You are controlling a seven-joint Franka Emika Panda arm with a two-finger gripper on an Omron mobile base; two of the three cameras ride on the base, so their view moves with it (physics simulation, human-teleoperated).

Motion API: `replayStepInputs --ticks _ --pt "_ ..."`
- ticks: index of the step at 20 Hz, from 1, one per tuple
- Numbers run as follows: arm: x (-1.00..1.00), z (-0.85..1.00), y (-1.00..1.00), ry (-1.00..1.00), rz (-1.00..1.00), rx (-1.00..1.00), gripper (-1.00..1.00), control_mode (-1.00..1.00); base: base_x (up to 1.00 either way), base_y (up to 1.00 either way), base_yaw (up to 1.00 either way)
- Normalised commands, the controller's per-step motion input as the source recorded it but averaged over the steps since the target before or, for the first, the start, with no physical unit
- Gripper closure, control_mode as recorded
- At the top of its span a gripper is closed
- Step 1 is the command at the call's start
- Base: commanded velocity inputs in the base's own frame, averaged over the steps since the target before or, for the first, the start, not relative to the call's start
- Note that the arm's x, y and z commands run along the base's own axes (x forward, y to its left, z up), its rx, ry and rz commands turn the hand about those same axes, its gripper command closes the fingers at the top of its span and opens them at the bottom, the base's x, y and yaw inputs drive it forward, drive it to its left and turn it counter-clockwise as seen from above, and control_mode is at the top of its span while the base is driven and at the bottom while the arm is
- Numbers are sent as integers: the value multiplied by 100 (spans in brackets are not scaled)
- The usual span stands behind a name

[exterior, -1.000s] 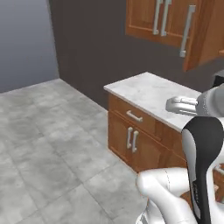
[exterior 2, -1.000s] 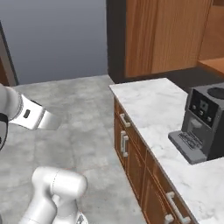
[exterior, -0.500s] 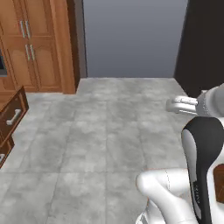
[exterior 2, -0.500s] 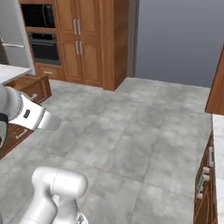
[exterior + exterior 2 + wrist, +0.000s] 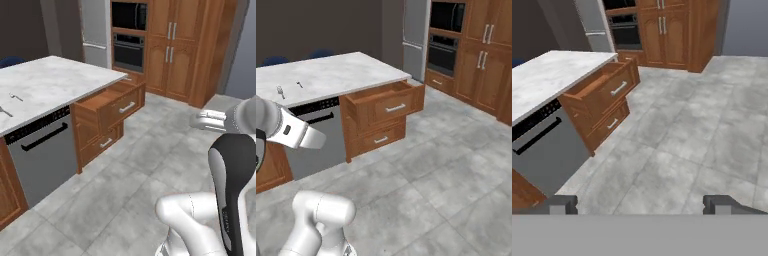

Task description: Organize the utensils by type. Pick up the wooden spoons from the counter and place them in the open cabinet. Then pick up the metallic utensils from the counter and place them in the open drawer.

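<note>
The counter (image 5: 55, 80) (image 5: 331, 72) (image 5: 552, 75) is a white marble island at the left. Two small grey metallic utensils lie near its left end: a fork-like one (image 5: 279, 91) (image 5: 4, 111) and a smaller one (image 5: 299, 84) (image 5: 16, 97). The drawer (image 5: 107, 100) (image 5: 383, 97) (image 5: 599, 87) stands pulled open under the counter's right end. My gripper (image 5: 642, 204) is open and holds nothing. It hangs over the tile floor, well apart from the counter. The wooden spoons and the cabinet are out of view.
A dishwasher (image 5: 42, 150) (image 5: 318, 122) sits under the counter beside the drawers. A wall oven (image 5: 129, 50) (image 5: 443, 52), tall wooden cabinets (image 5: 172, 45) (image 5: 486, 55) and a fridge (image 5: 95, 30) line the back wall. Grey tile floor (image 5: 130, 170) lies between me and the island.
The whole picture has swung round: the base has turned away from a corner counter with a coffee machine and faces the island. The gripper stays open.
</note>
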Motion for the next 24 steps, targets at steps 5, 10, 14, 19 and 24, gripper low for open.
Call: replayStepInputs --ticks 5,10,14,19,24 --pt "0 0 0 0 0 0 -100 100 4 0 30" --pt "0 0 0 0 0 0 -100 100 19 7 3" --pt "0 0 0 0 0 0 -100 100 41 24 28" --pt "0 0 0 0 0 0 -100 100 61 22 43" --pt "0 0 0 0 0 0 -100 100 75 10 48"
